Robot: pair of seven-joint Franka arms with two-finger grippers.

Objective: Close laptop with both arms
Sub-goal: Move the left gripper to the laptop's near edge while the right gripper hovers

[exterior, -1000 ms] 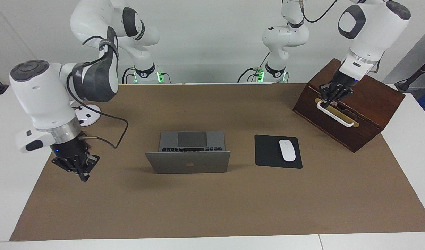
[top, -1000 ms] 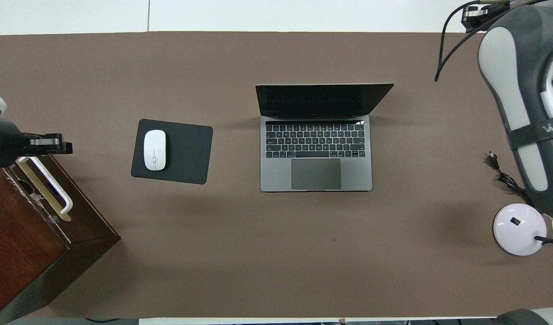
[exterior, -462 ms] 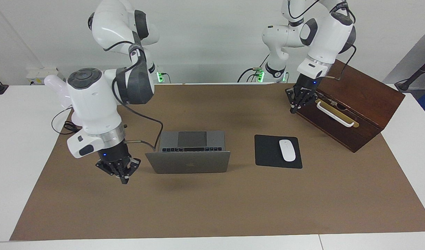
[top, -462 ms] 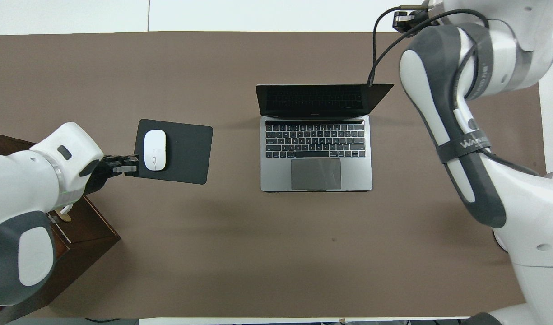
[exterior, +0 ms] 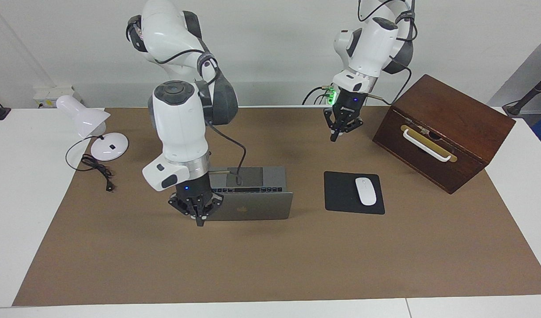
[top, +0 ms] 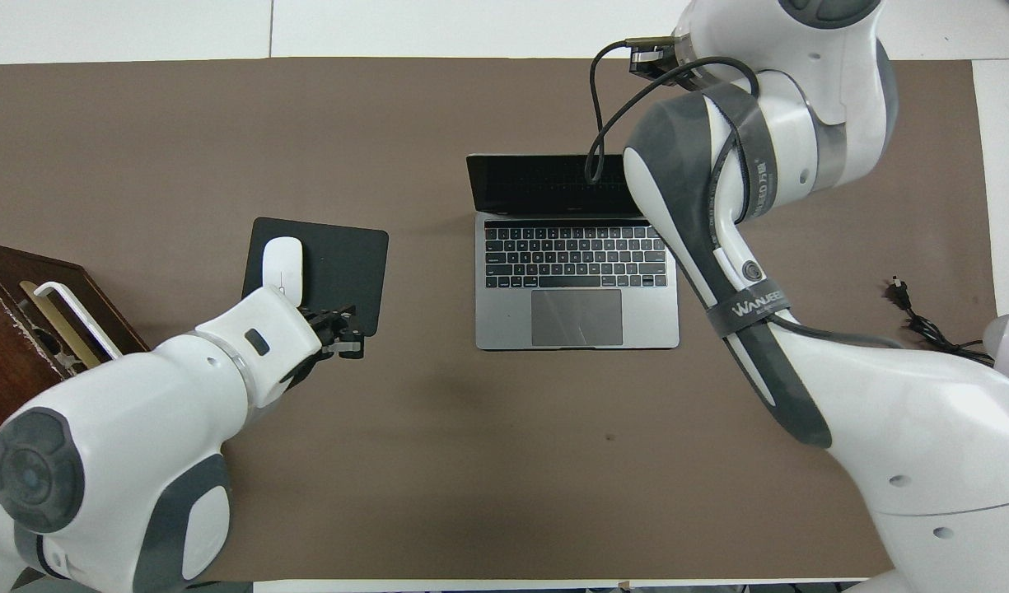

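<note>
On a white table (exterior: 14,185) topped by a brown mat (exterior: 270,260) before a pale wall, the open laptop (exterior: 252,207) sits mid-mat, the clenched right gripper (exterior: 200,218) at its lid's corner, the clenched left gripper (exterior: 336,134) raised near the wooden box (exterior: 455,119).

The laptop (exterior: 252,206) has a matt grey metal shell and a glossy dark screen. Beside it, a glossy white plastic mouse (exterior: 365,191) lies on a matt black pad (exterior: 341,194), near a polished dark wooden box (exterior: 455,119). Matt brown paper (exterior: 270,265) covers the table.
</note>
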